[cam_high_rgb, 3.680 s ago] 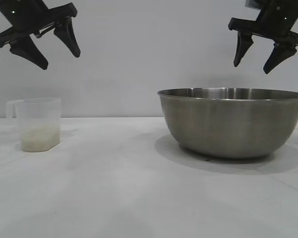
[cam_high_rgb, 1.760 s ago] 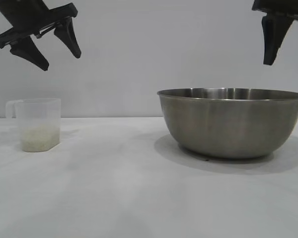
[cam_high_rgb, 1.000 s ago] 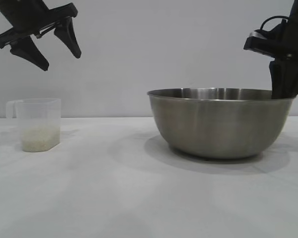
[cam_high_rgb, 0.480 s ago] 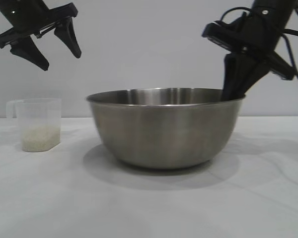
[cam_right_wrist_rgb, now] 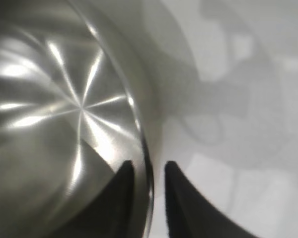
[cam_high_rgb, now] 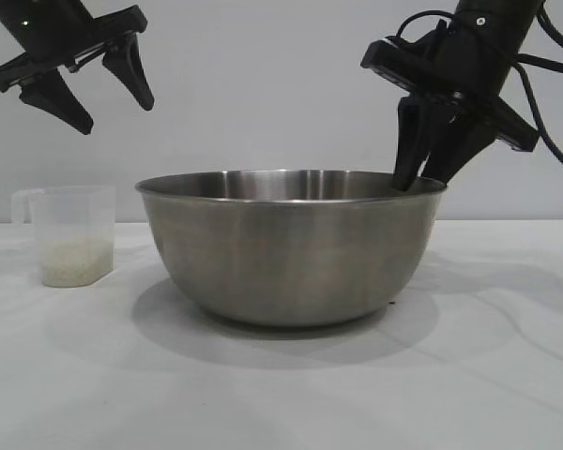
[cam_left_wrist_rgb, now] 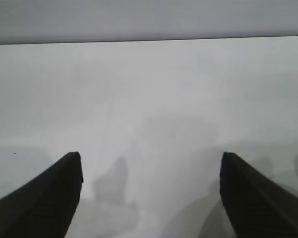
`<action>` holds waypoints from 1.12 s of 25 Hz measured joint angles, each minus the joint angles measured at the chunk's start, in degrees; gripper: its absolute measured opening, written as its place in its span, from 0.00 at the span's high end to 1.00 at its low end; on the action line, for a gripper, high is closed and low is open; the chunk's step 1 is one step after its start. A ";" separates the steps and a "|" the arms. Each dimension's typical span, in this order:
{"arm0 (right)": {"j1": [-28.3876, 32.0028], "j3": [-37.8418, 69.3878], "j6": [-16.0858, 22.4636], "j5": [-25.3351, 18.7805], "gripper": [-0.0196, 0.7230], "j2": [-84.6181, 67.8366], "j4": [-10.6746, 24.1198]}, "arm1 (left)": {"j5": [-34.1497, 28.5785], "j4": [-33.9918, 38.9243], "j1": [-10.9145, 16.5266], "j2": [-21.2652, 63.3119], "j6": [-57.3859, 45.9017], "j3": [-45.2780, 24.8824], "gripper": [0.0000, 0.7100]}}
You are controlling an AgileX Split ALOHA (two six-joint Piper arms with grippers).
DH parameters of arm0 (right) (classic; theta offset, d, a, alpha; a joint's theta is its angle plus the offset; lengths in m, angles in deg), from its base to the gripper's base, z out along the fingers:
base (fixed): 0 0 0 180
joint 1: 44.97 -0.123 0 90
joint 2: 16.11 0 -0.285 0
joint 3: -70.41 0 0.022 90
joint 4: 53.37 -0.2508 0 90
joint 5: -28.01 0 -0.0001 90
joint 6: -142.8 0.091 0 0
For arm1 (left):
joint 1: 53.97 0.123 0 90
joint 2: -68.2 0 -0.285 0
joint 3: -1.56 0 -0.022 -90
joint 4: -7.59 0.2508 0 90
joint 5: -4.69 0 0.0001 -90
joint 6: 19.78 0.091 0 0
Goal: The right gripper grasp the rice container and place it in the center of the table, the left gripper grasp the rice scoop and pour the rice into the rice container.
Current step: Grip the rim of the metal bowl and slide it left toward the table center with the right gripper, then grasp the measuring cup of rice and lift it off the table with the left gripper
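The rice container [cam_high_rgb: 291,253], a large steel bowl, stands on the white table [cam_high_rgb: 281,394] near its middle. My right gripper [cam_high_rgb: 420,178] reaches down onto its right rim. In the right wrist view the gripper [cam_right_wrist_rgb: 148,166] has one finger inside the bowl [cam_right_wrist_rgb: 64,99] and one outside, closed narrowly on the rim. The bowl looks empty. The rice scoop [cam_high_rgb: 73,234], a frosted plastic cup, stands upright at the far left with rice [cam_high_rgb: 73,261] in its bottom. My left gripper [cam_high_rgb: 113,114] hangs open and empty high above the scoop. Its wrist view [cam_left_wrist_rgb: 150,156] shows table and a strip of wall.
The table [cam_right_wrist_rgb: 248,99] beside the bowl and the table [cam_left_wrist_rgb: 149,89] under the left gripper are bare. A plain grey wall stands behind. A gap of tabletop lies between the scoop and the bowl.
My right gripper came down onto the bowl's right rim and dragged the bowl left from the right side to the middle. The left arm and the scoop have not moved.
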 joint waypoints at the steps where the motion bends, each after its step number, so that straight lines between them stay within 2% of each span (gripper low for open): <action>1: 0.00 0.00 0.11 0.00 0.46 0.00 0.50 | -0.14 0.00 0.00 0.00 0.00 0.00 0.29; 2: 0.00 0.00 0.23 -0.12 0.39 0.00 1.33 | -0.30 0.00 0.00 0.00 0.00 0.00 0.29; 4: 0.00 0.00 1.07 -0.37 0.32 -0.42 3.49 | -0.40 0.00 0.00 0.00 0.00 0.00 0.29; 7: 0.41 0.00 1.96 -0.95 0.34 -2.97 6.02 | -0.59 0.00 0.00 0.00 0.00 0.00 0.29; 8: 0.91 0.00 2.08 -1.21 0.29 -3.87 6.38 | -0.68 0.00 0.00 0.00 0.00 0.00 0.29; 11: 3.00 0.00 2.58 -1.67 0.31 -7.28 7.76 | -0.72 0.49 0.00 0.00 0.00 0.00 0.29; 16: 8.25 0.00 6.36 -2.06 0.31 -12.71 14.55 | -0.81 1.36 0.00 0.00 0.00 0.00 0.29; 18: 10.86 0.00 8.26 -2.32 0.31 -15.54 16.17 | -0.81 1.41 0.00 0.00 0.00 0.00 0.29; 20: 12.85 0.00 8.93 -2.40 0.31 -18.66 16.95 | -0.81 1.50 0.00 0.00 0.00 0.00 0.29; 22: 13.98 0.13 9.36 -2.64 0.38 -22.29 17.15 | -0.81 1.50 0.00 0.00 0.00 0.00 0.29; 28: 14.21 1.83 10.38 -3.16 0.38 -35.33 17.28 | -0.81 1.50 0.00 0.00 0.00 0.00 0.29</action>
